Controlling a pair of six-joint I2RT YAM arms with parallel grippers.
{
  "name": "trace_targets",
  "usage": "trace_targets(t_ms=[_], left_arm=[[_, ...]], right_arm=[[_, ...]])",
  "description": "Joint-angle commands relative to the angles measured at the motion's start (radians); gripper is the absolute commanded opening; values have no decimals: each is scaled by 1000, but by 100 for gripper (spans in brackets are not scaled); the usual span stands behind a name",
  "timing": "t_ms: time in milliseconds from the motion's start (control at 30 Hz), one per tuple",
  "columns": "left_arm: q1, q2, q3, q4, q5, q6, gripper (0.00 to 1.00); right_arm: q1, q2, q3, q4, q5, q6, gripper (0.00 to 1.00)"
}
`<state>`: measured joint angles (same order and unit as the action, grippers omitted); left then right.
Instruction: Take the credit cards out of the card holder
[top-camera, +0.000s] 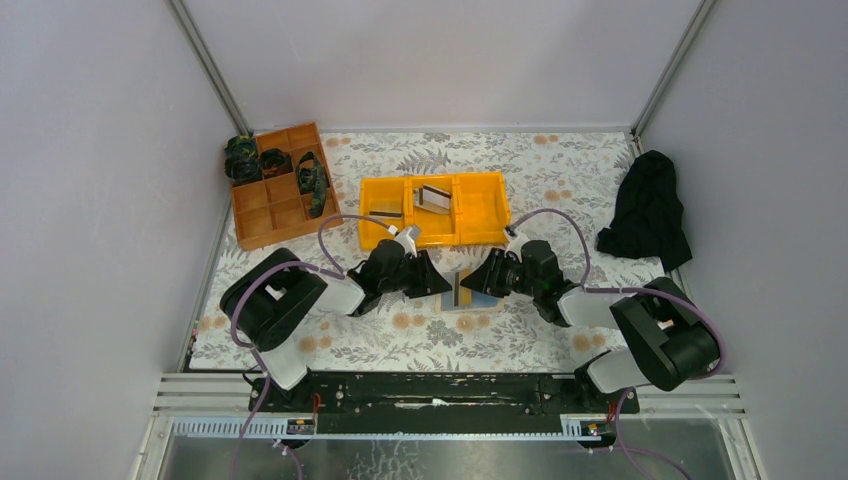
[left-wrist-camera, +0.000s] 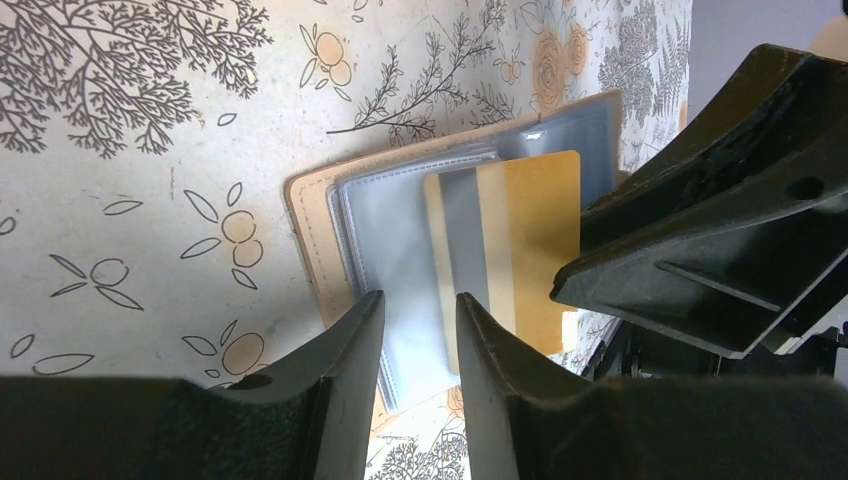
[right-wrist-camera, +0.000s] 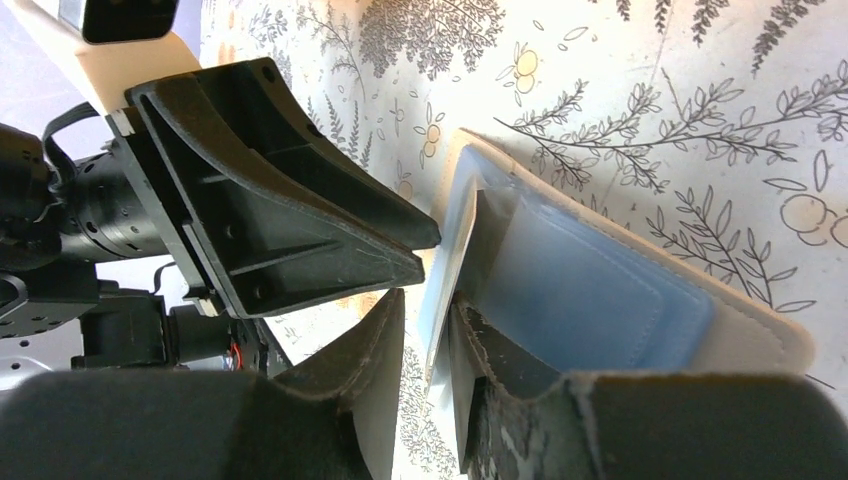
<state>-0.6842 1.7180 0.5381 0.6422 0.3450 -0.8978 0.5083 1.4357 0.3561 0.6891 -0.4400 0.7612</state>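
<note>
The tan card holder (top-camera: 478, 298) lies open on the floral table between both grippers. In the left wrist view its tan cover (left-wrist-camera: 310, 230) frames blue-grey translucent pockets, and a tan credit card (left-wrist-camera: 525, 230) with a grey stripe sticks partly out. My left gripper (left-wrist-camera: 420, 296) is partly closed, its fingertips just over the pocket's edge. My right gripper (right-wrist-camera: 428, 300) has its jaws on either side of the card's thin edge (right-wrist-camera: 445, 255). The card rests against one finger and a slit shows at the other. The holder's blue pocket (right-wrist-camera: 590, 290) lies just beyond.
A yellow three-compartment bin (top-camera: 482, 205) stands right behind the grippers with two cards in it. An orange-brown divided tray (top-camera: 262, 218) with dark items sits at the back left. A black cloth (top-camera: 650, 210) lies at the right edge.
</note>
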Motion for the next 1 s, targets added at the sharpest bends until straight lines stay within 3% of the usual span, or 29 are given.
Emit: trace_targets(t_ms=[0, 67, 300, 500, 733, 800, 967], left_arm=[[4, 21, -23, -15, 13, 5, 40], [5, 18, -25, -13, 12, 5, 40], [8, 17, -23, -15, 15, 5, 40], [10, -10, -23, -43, 6, 9, 42], [14, -90, 1, -113, 32, 39, 68], [14, -127, 4, -115, 53, 53, 73], [25, -210, 10, -92, 132, 88, 72]], right_arm=[[-12, -27, -9, 13, -32, -23, 29], [-17, -39, -15, 2, -29, -29, 28], [-36, -122, -5, -156, 23, -89, 1], [-88, -242, 7, -317, 47, -154, 0], [-119, -413, 31, -432, 7, -244, 0], [-123, -437, 35, -440, -33, -265, 0], [-124, -451, 16, -327, -215, -234, 0]])
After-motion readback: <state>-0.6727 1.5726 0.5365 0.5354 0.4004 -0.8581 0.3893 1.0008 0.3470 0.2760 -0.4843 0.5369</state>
